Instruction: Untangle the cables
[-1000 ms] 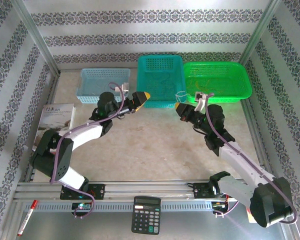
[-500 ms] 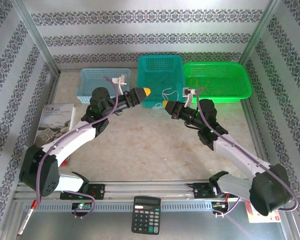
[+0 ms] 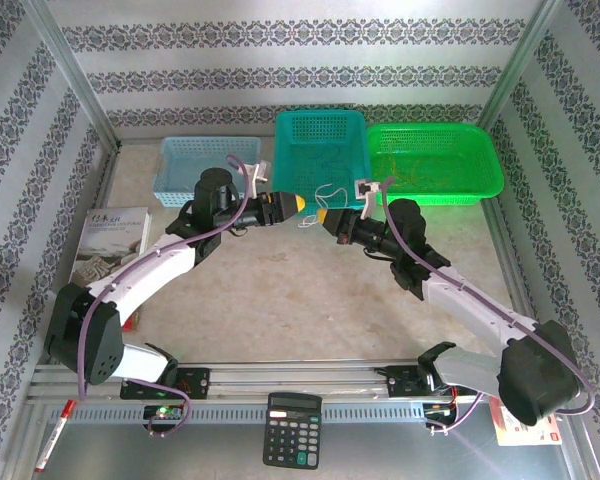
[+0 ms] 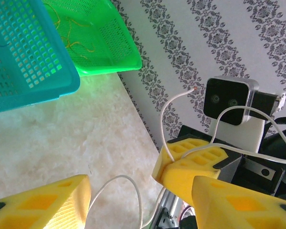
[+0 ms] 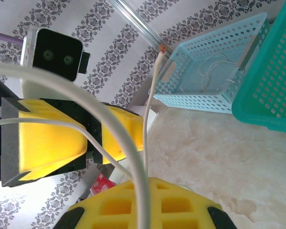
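Arms closed in since 0.5 s ago; left gripper and right gripper nearly touch over the counter. Right pinches the thin white cable, left spread around its loop. We judge midway: orange strands already in green plastic basket.

Colours around the desk
The desk is beige marble; the walls are white with grey floral stripes; pale blue basket at 11 o'clock, teal basket at 12, green basket at 1; white cables; yellow-padded left claw and right claw.
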